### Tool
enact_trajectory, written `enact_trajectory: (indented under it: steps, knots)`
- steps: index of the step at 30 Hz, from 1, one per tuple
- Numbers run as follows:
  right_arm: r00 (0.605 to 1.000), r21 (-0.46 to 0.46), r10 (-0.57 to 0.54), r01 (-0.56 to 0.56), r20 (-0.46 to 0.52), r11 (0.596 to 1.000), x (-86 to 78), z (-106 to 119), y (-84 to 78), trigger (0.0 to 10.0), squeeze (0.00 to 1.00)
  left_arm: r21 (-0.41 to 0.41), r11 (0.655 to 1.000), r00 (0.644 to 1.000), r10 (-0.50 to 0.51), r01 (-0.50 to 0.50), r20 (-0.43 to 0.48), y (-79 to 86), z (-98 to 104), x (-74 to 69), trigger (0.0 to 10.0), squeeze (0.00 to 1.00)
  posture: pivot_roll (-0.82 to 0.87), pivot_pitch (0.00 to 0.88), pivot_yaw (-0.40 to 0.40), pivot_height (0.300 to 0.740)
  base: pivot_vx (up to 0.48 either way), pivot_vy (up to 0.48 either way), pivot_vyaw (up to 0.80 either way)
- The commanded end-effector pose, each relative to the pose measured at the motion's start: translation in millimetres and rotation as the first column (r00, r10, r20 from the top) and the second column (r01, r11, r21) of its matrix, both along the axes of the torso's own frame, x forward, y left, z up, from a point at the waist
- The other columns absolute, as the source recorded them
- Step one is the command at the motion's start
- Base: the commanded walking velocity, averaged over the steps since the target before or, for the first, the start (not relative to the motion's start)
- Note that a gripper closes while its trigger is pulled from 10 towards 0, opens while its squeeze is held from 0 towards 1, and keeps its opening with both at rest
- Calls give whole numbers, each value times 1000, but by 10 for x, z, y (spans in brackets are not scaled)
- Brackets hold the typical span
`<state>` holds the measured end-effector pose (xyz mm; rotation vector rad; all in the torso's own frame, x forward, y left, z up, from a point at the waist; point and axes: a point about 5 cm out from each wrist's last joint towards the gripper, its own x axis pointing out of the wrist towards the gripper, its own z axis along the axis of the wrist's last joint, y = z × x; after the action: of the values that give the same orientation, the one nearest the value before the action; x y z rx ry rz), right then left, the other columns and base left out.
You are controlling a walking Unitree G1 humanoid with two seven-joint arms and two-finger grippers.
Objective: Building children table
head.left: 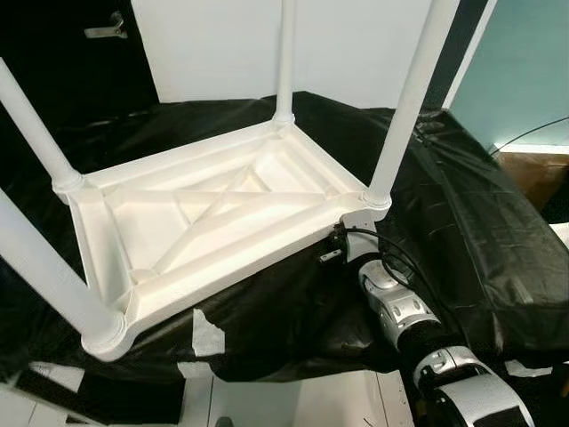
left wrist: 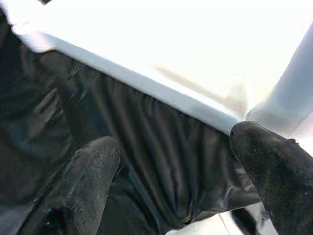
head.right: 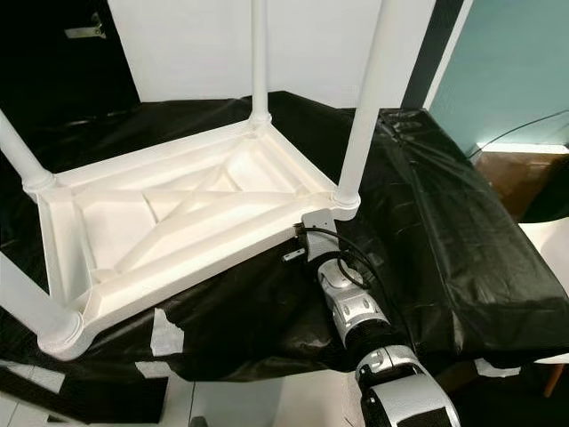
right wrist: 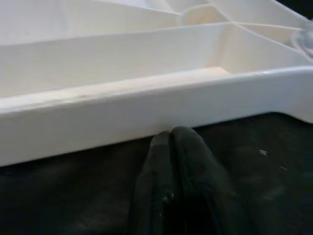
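Observation:
A white plastic children's table lies upside down on a black sheet, its ribbed underside facing up. Its legs stand upward at the corners: the near right leg, a far leg, a left leg and the near left leg. My right arm reaches to the table's near rim beside the right corner. In the right wrist view my right gripper is shut, its tips touching the white rim. My left gripper is open over the black sheet, close to a table edge and a leg.
The black sheet covers a low platform that drops off at the front and right. White tape patches hold its front edge. A white wall stands behind, a teal wall at the right, with a brown box below it.

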<state>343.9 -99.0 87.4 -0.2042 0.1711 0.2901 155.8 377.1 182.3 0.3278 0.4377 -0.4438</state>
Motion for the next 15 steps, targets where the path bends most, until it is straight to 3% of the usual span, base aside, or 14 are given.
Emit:
enact_trajectory:
  steps: [1, 4, 7, 9, 15]
  knots:
    - [1000, -3, -4, 4, -16, 1000, -24, -37, -20, 10000, 0, -77, 992, 990, -105, 98, -95, -24, -27, -96, 10000, 765, 147, 27, -10, 740, 0, 0, 0]
    - [1000, -4, -7, 7, -19, 1000, -29, -43, -27, 10000, 0, -83, 990, 984, -127, 117, -124, -24, -36, -119, 10000, 765, 149, 28, -8, 740, 0, 0, 0]
    - [1000, -3, -9, 9, -20, 1000, -30, -43, -31, 10000, 0, -96, 985, 984, -152, 143, -89, -77, -38, -67, 10000, 757, 149, 28, -7, 740, 0, 0, 0]
    - [1000, -2, -10, 10, -19, 1000, -21, -34, -32, 10000, 0, -130, 972, 979, -201, 194, -40, -205, -39, 9, 10000, 749, 147, 24, -5, 740, 0, 0, 0]
    - [1000, -5, -15, 15, -18, 1000, -10, -30, -42, 10000, 0, -208, 938, 956, -291, 279, -28, -384, -42, 9, 10000, 737, 139, 19, -3, 740, 0, 0, 0]
